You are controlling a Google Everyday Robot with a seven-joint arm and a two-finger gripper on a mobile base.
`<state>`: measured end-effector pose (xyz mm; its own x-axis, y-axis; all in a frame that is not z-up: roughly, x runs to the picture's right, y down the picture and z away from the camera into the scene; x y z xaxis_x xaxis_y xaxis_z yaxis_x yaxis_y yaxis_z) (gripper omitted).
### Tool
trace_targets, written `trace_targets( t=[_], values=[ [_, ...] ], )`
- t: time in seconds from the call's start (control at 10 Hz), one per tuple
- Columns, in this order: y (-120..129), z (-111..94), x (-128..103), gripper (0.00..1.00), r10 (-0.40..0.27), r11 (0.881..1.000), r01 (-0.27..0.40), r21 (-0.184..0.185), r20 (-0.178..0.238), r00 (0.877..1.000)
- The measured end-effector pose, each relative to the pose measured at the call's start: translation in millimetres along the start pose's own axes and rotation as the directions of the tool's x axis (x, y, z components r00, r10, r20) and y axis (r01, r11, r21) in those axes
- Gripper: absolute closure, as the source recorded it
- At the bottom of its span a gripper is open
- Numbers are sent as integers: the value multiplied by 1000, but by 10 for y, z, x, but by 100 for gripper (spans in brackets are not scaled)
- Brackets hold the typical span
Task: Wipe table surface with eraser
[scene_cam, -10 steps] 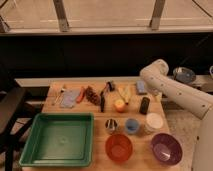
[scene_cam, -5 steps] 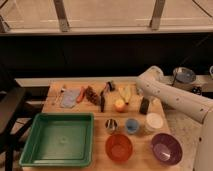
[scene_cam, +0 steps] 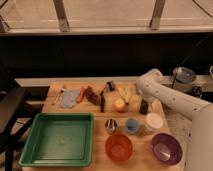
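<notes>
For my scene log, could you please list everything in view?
table surface: one, light wood, centre
tray: one, green, front left
orange bowl: one, front centre
purple bowl: one, front right
white cup: one, mid right
blue cup: one, mid-table
dark cup: one, left of it
eraser: one, black, rear right
black-handled tool: one, rear centre
blue-grey block: one, rear left
reddish items: two, beside block
orange round item: one, rear centre
yellowish item: one, behind it
grey bowl: one, ledge, far right
arm: one, white, from right
end effector: one, white, at the eraser
</notes>
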<state>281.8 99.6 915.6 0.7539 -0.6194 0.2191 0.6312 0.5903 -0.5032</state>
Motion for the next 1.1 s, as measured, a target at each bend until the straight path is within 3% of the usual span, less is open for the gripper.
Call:
trace_targets(
  t=[0.2,0.3,0.5,0.9,1.1],
  values=[
    [6,47,29,35,20,1000,-20,-4,16,1000],
    [-11,59,19,41,23,1000,-23,-3,20,1000],
    [-19,43,-3,60,26,1000,-26,-1,15,1000],
    [-11,-89,-12,98,85,996,-86,37,26,996],
    [16,-175,-53,100,102,993,-105,54,42,994]
  ],
)
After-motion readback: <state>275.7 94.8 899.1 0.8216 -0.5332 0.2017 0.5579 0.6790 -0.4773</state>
